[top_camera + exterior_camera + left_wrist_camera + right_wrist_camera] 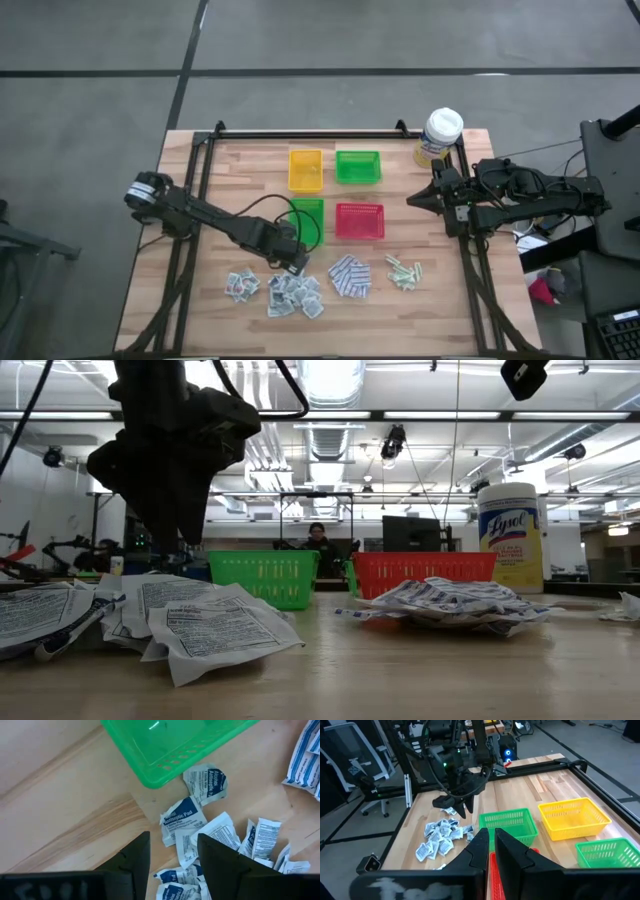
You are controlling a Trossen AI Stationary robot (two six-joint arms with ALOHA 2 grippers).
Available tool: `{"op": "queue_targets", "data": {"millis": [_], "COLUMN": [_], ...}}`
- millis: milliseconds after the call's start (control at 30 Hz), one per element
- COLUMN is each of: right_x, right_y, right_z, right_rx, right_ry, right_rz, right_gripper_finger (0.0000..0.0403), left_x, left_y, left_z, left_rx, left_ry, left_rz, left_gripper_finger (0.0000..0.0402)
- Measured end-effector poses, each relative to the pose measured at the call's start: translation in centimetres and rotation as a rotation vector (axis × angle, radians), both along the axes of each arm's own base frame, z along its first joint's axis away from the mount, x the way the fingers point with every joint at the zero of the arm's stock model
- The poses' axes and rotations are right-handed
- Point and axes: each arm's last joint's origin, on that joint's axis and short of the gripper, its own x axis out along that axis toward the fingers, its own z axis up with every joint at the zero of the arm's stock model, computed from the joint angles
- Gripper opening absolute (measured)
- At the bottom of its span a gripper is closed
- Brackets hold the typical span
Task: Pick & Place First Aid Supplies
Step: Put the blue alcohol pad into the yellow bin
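Your left end effector point(297, 264) hangs with its fingers partly open and nothing between them. The white-grey sachets point(182, 819) lie on the desk point(200, 300) just below and ahead of it, beside the green tray point(170, 745). Your right end effector point(415, 200) waits well apart, fingers nearly together, empty.

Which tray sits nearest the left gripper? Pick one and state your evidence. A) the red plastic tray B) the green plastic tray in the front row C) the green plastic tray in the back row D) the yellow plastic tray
B: in the high view the left gripper hangs just beside the front-row green plastic tray, whose corner fills the left wrist view above the white-grey sachets.
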Motion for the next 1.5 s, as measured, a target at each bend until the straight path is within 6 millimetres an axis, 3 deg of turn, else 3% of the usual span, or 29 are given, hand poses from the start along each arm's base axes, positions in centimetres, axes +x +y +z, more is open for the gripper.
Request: {"op": "queue_targets", "data": {"millis": [567, 800, 1000, 1500], "right_x": [0.0, 0.2, 0.4, -0.7], "right_y": [0.0, 0.0, 0.0, 0.1], "right_z": [0.0, -0.2, -2.1, -7.6], "right_rx": [-0.085, -0.014, -0.09, -0.037], "right_ry": [-0.007, 0.015, 0.05, -0.119], "right_rz": [0.025, 0.007, 0.037, 0.066], "right_gripper_finger": [0.0028, 0.0028, 0.0028, 0.0028], "left_x": [0.0, 0.0, 0.0, 0.1], "left_y": [0.0, 0.0, 0.0, 0.1], "left_z": [0.0, 0.0, 0.0, 0.0], "left_rx": [-0.001, 0.0, 0.011, 0.055], "left_ry": [-0.003, -0.004, -0.007, -0.016], "left_rz": [0.01, 0.014, 0.013, -0.006], "left_gripper_finger": [0.0156, 0.0156, 0.0156, 0.0156]}}
